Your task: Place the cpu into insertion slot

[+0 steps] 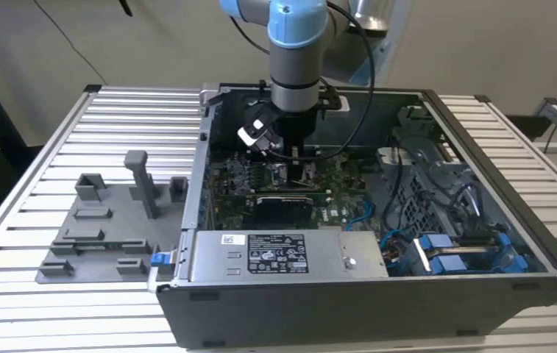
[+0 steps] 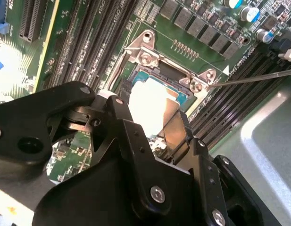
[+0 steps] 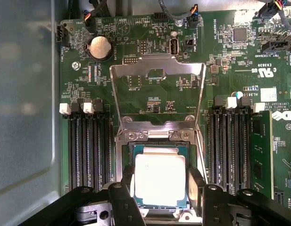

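Observation:
The cpu (image 3: 160,179), a square chip with a pale metal face, lies low inside the insertion slot (image 3: 154,135), whose shiny frame surrounds it. In both wrist views my gripper (image 3: 160,190) has its black fingers (image 3: 196,186) pressed against two opposite sides of the chip, shut on it. The second wrist view shows the cpu (image 2: 150,101) bright between the fingers (image 2: 176,129), with the insertion slot's (image 2: 145,59) frame and its thin wire lever (image 2: 258,77) beyond it. The slot's metal load plate (image 3: 157,94) stands folded open. In the exterior view the gripper (image 1: 293,153) reaches down onto the motherboard inside the computer case.
Long black memory connector strips (image 3: 88,150) (image 3: 228,146) run on both sides of the slot. A coin battery (image 3: 100,47) sits further up the board. The power supply (image 1: 288,254), blue cables (image 1: 455,250) and case walls (image 1: 494,169) hem the arm in. A grey fixture (image 1: 111,220) lies on the table outside.

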You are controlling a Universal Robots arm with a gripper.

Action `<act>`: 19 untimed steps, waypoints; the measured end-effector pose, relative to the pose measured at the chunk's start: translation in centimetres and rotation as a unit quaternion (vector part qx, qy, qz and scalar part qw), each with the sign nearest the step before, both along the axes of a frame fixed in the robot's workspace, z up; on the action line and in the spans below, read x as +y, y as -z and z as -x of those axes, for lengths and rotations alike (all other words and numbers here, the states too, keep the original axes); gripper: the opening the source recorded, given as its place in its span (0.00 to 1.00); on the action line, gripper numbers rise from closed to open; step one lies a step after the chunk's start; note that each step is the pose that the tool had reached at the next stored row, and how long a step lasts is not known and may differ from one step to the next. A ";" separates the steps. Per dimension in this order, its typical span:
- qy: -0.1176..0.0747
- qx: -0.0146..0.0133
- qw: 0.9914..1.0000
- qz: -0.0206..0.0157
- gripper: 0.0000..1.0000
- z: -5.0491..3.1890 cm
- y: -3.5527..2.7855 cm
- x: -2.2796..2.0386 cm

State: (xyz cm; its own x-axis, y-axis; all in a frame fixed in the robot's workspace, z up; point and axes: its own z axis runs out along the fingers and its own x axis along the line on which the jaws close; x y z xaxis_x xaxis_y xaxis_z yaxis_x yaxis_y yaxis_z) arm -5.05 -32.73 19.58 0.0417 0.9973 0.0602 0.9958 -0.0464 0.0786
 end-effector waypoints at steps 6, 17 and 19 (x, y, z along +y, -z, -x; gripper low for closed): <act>0.000 0.000 1.000 0.000 0.54 0.00 0.01 -0.01; -0.012 0.000 1.000 0.000 0.54 0.01 0.01 0.03; -0.013 0.000 1.000 0.000 0.54 0.00 0.01 0.03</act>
State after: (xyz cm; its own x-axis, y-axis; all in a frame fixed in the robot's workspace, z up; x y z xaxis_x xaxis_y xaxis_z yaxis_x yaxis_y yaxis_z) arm -5.06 -32.70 19.57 0.0166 0.9981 0.0601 0.9967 -0.0213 0.0785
